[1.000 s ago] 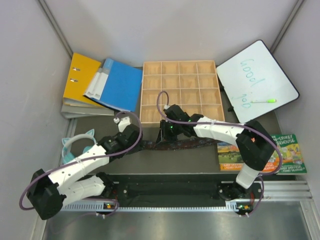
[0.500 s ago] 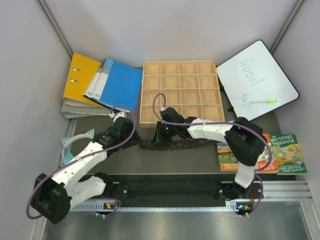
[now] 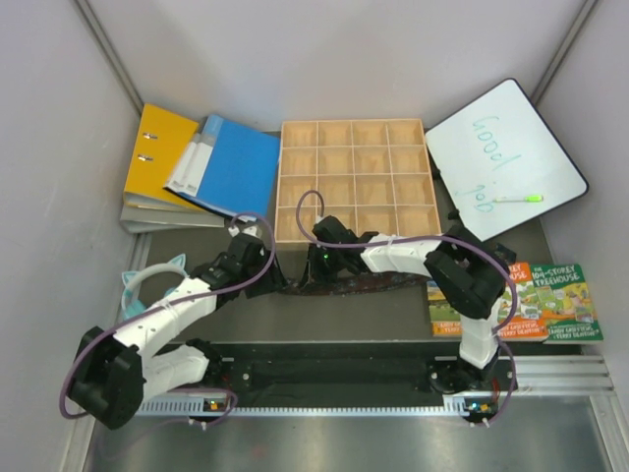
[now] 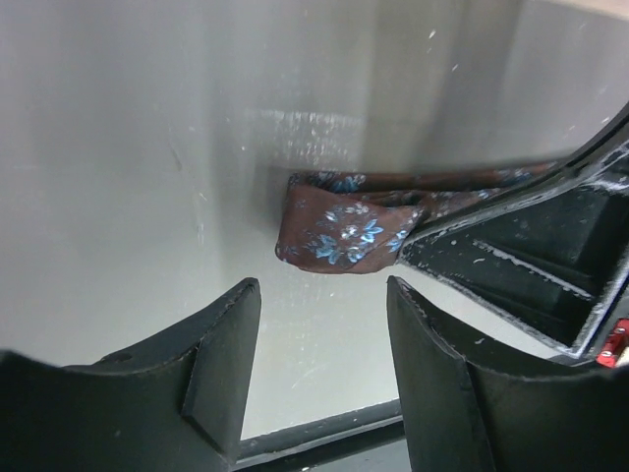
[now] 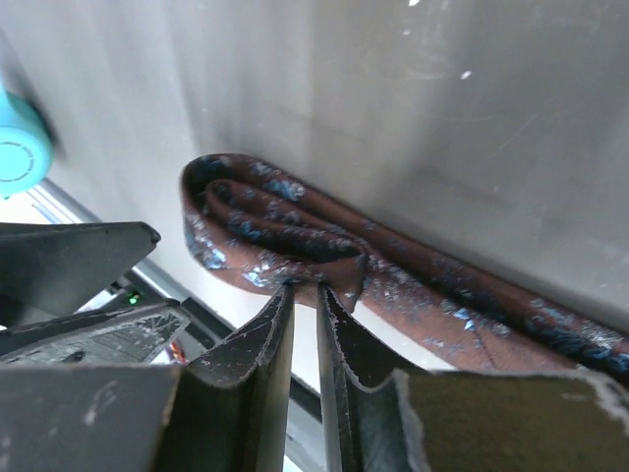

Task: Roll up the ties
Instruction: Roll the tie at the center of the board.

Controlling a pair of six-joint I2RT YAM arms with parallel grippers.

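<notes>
Much of the tie (image 3: 388, 283) is masked from overhead: the right arm lies along it, and both wrists crowd its left end, so only a dark strip shows between them and the picture book (image 3: 562, 300). Its far right end runs under the arm; no pointed tip can be made out. Pattern is unreadable from above, but the left wrist view gives brown cloth with pale blue flowers (image 4: 344, 234). Long axis runs left to right across the table (image 3: 334, 320), just on the near side of the wooden compartment tray (image 3: 354, 177). The left end is doubled over into a loose fold (image 5: 270, 231), and the rest trails off flat to the right. Left gripper (image 4: 322, 290) stands wide, its fingers (image 4: 231, 344) bare, the folded end just ahead of them and not touched. Right gripper (image 5: 305, 295) is drawn down to a thin slit, fingertips against the edge of the fold; cannot tell whether cloth is caught between them. Part of the right gripper's black body cuts into the left wrist view, hiding the tie beyond the fold. A teal blur (image 5: 20, 152) sits at the left frame edge of the right wrist view, cut off.
</notes>
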